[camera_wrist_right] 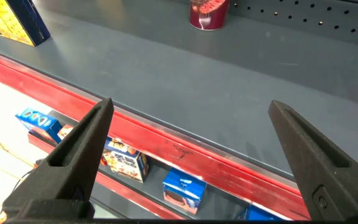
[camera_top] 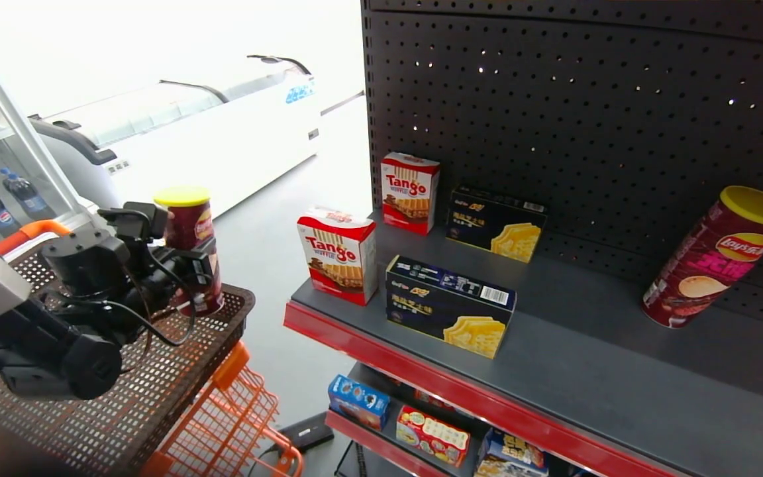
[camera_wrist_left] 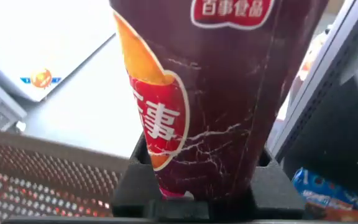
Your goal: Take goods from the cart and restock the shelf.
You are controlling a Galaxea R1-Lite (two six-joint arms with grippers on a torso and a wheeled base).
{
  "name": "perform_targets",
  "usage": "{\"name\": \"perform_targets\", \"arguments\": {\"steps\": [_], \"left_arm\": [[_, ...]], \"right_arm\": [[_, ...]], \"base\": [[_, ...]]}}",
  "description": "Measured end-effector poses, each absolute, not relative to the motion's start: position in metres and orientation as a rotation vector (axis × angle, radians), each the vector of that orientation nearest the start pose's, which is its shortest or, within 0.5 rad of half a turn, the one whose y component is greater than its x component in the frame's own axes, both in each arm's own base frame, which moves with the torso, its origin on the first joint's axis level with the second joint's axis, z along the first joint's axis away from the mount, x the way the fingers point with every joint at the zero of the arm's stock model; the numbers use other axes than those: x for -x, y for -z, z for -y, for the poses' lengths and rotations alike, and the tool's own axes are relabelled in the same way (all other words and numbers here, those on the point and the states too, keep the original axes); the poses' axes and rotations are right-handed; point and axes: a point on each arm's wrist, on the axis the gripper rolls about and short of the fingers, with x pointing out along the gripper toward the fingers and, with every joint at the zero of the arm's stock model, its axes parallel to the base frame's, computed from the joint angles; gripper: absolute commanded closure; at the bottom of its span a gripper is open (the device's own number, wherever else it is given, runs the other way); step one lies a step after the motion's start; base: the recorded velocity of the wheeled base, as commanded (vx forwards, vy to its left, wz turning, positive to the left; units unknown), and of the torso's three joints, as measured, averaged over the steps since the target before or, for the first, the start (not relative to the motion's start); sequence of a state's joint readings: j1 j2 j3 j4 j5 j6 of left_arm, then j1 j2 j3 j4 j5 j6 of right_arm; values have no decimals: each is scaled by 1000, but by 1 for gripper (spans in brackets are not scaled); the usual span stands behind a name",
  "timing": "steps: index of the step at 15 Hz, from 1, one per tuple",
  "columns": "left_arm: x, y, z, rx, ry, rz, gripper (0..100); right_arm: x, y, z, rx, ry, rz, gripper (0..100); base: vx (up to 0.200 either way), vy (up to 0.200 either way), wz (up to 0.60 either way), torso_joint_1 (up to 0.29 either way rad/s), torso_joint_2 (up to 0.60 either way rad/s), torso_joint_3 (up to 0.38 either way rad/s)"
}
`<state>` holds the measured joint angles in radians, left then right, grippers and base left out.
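One left claw (camera_top: pixel 195 266) — around upright chip can (camera_top: pixel 187 222) — over cart (camera_top: pixel 156 371)

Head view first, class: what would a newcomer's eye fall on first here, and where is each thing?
The yellow-lidded chip can, clamped upright in the left gripper above the cart's brown mesh basket, strikes first. A matching can stands far right on the grey shelf, with red wafer boxes and dark boxes at its left end. The right gripper hangs open by the shelf's red front edge.
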<state>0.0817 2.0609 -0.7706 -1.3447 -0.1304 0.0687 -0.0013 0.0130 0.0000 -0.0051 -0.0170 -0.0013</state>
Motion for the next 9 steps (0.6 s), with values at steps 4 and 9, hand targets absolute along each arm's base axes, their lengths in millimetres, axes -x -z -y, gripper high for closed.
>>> {"name": "perform_targets", "arguments": {"steps": [4,9], "left_arm": [[-341,-177,-12,-67,84,136,100],[-285,-221,30,-45,304,67,100]], "right_arm": [[22,-76,0,2,18,-8,0],[22,-76,0,1,19,-8,0]], "base": [[0,0,0,0,0,0],[0,0,0,0,0,0]]}}
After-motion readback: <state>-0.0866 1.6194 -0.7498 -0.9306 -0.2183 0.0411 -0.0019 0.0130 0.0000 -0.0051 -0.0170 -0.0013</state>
